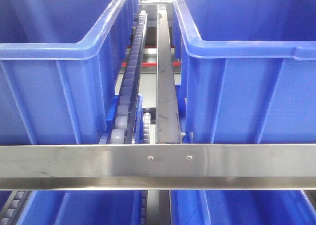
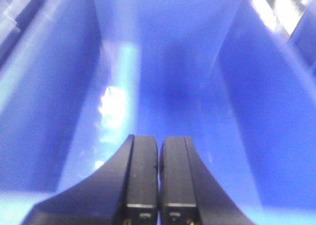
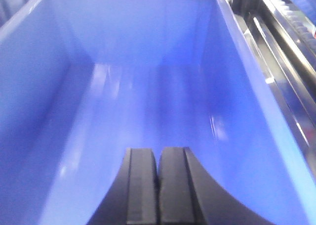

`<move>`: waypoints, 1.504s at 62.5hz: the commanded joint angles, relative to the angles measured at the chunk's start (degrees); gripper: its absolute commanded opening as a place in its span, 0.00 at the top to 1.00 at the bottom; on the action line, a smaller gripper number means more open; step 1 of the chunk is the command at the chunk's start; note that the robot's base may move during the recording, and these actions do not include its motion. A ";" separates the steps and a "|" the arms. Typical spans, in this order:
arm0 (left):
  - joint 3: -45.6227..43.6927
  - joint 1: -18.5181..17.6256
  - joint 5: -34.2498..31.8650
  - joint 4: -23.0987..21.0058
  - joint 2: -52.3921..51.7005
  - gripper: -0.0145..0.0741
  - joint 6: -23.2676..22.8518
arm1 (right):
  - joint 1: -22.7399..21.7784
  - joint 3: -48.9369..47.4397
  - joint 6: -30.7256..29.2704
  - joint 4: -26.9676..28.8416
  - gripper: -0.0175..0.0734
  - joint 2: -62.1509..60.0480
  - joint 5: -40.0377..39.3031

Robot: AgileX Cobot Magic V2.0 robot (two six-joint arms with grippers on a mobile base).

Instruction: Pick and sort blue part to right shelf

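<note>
Blue part: cannot be made out in any view; no loose piece shows inside the bins.
Left gripper (image 2: 158,185): at 6 o'clock in the left wrist view, black fingers pressed together, clenched with nothing between them.
Left bin floor (image 2: 173,101): beyond the fingers toward 12 o'clock, blurred, with a bright glare patch at 10 o'clock.
Right gripper (image 3: 158,190): at 6 o'clock in the right wrist view, jaws clenched flat against each other, holding nothing.
Right bin floor (image 3: 148,96): bare blue plastic running to 12 o'clock.
Steel rail (image 1: 158,160): nearest in the front view, crossing from 9 to 3 o'clock.
Left bin (image 1: 54,76): behind the rail, at 10 o'clock.
Right bin (image 1: 252,81): behind the rail, at 2 o'clock.
Roller track (image 1: 129,81): between the two bins, running to 12 o'clock.
Lower bins (image 1: 79,207): below the rail, at 6 o'clock.
</note>
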 commanded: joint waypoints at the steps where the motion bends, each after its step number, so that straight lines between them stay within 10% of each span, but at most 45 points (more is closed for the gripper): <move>1: 1.97 0.19 -5.71 -0.41 -5.34 0.70 -0.53 | -0.37 2.12 -0.55 -0.79 0.75 -4.73 -6.53; 94: 9.45 3.53 -5.55 1.61 -17.02 0.70 -0.41 | -0.37 18.91 -0.55 0.29 0.75 -40.07 -1.96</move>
